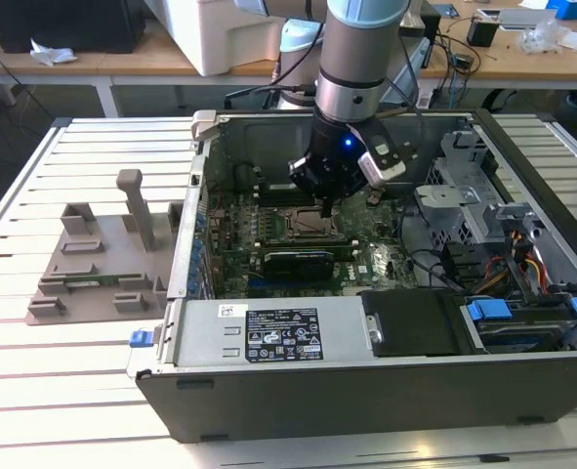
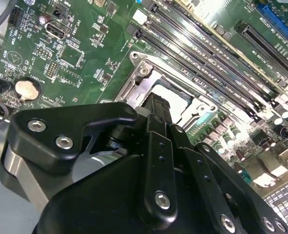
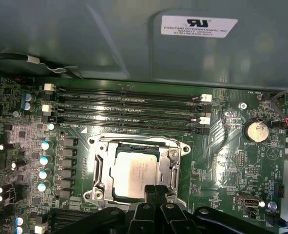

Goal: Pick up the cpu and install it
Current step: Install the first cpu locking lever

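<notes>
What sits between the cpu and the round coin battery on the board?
In the first wrist view, the socket's metal frame and bare green board lie between the cpu and coin battery.

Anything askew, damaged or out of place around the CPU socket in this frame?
Nothing stands out. In the first wrist view the cpu lies flat and square inside the socket frame, its edges parallel to it. The claw is at the chip's near edge. The memory slots look intact.

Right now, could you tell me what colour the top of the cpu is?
Silvery-white metal; the cpu shows best in the first wrist view, inside the socket frame.
</notes>
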Robot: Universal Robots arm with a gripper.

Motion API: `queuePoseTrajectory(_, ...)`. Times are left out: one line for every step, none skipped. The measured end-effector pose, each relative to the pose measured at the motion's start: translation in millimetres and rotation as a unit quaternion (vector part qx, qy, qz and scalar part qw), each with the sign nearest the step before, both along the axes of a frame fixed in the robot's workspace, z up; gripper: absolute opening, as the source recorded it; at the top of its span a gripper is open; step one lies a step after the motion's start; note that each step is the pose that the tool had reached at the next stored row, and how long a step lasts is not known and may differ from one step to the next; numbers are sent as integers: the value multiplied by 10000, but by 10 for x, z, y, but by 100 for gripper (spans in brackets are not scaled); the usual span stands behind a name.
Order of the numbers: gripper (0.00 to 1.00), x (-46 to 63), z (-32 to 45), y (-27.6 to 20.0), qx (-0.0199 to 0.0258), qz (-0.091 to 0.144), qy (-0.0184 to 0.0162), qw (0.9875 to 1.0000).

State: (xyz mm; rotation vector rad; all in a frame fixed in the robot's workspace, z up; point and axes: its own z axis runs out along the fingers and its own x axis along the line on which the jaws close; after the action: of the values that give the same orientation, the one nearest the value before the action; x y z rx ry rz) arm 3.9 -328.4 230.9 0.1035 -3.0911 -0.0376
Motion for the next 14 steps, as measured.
queuePoseTrajectory(11, 0, 4, 0, 0, 0, 0, 10000)
queuePoseTrajectory(11, 0, 9, 0, 1, 0, 0, 10000)
queuePoseTrajectory(11, 0, 12, 0, 0, 0, 0, 10000)
queuePoseTrajectory(11, 0, 15, 0, 0, 0, 0, 10000)
queuePoseTrajectory(11, 0, 21, 0, 0, 0, 0, 10000)
queuePoseTrajectory(11, 0, 26, -1, -1, 0, 1, 10000)
queuePoseTrajectory(11, 0, 35, 0, 0, 0, 0, 10000)
queuePoseTrajectory(11, 0, 49, 0, 0, 0, 0, 10000)
queuePoseTrajectory(11, 0, 63, 0, 0, 0, 0, 10000)
queuePoseTrajectory(11, 0, 113, 0, 0, 0, 0, 10000)
queuePoseTrajectory(11, 0, 160, 0, 0, 0, 0, 10000)
queuePoseTrajectory(11, 0, 213, 0, 0, 0, 0, 10000)
queuePoseTrajectory(11, 0, 251, 0, 0, 0, 0, 10000)
queuePoseTrajectory(11, 0, 293, 0, 0, 0, 0, 10000)
